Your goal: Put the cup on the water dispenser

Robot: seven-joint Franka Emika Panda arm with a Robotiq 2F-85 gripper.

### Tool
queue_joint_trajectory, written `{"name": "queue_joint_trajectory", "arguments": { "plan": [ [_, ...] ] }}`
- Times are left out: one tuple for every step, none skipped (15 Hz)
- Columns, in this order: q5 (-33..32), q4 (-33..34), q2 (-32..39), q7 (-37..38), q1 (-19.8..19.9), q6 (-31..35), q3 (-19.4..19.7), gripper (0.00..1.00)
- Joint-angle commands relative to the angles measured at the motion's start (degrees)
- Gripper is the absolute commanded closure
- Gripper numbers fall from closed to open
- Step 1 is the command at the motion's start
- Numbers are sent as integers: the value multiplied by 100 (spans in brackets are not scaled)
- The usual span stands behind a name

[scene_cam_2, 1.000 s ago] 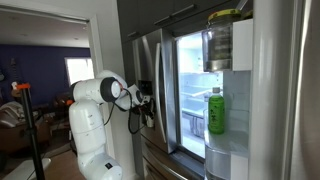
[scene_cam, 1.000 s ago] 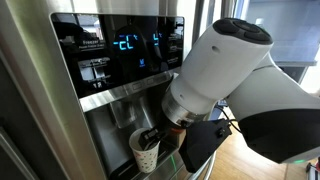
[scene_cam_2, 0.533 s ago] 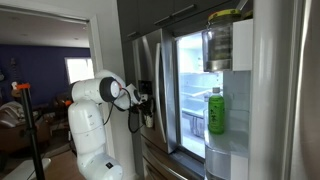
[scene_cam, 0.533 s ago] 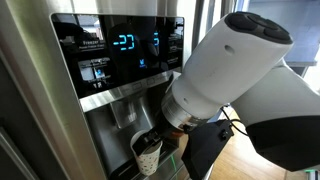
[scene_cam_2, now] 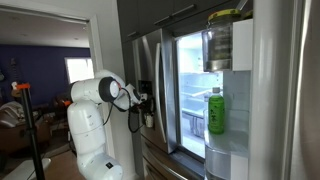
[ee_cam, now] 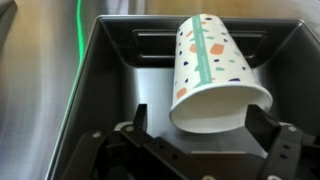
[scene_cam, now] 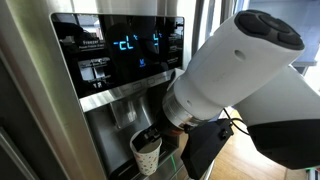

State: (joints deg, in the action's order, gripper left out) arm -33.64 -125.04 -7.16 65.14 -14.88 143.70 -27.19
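Observation:
The white paper cup (scene_cam: 147,155) with coloured speckles is inside the grey water dispenser alcove (scene_cam: 112,120) of the steel fridge door. In the wrist view the cup (ee_cam: 210,70) leans at a tilt between my gripper's (ee_cam: 203,122) two fingers. The right finger touches its rim and a gap shows at the left finger, so the jaws look open around it. In an exterior view the gripper (scene_cam: 165,140) is at the alcove mouth around the cup. The black panel with blue digits (scene_cam: 125,45) is above. The cup's base is hidden.
The white arm (scene_cam_2: 100,95) reaches to the fridge's left door. The right fridge door stands open, with a green bottle (scene_cam_2: 215,110) on its shelf and a jar (scene_cam_2: 220,40) above. The alcove walls (ee_cam: 95,70) are close on both sides.
The arm's white body has shifted slightly nearer the exterior camera. The cup stays in the alcove at almost the same spot. The blue digits on the panel flicker.

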Motion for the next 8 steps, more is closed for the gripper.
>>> {"name": "queue_joint_trajectory", "arguments": {
  "plan": [
    [-186, -169, -233, 258, -94, 1, 12, 0],
    [-212, -223, -330, 284, -106, -33, -2, 0],
    [-230, -273, -424, 361, -105, -60, -11, 0],
    [-200, -312, -493, 360, -114, -74, -19, 0],
    [-171, -357, -568, 394, -114, -62, -27, 0],
    [-129, -410, -657, 404, -115, -84, -46, 0],
    [-66, -476, -762, 389, -121, -76, -55, 0],
    [-83, -535, -863, 418, -106, -87, -73, 0]
  ]
}}
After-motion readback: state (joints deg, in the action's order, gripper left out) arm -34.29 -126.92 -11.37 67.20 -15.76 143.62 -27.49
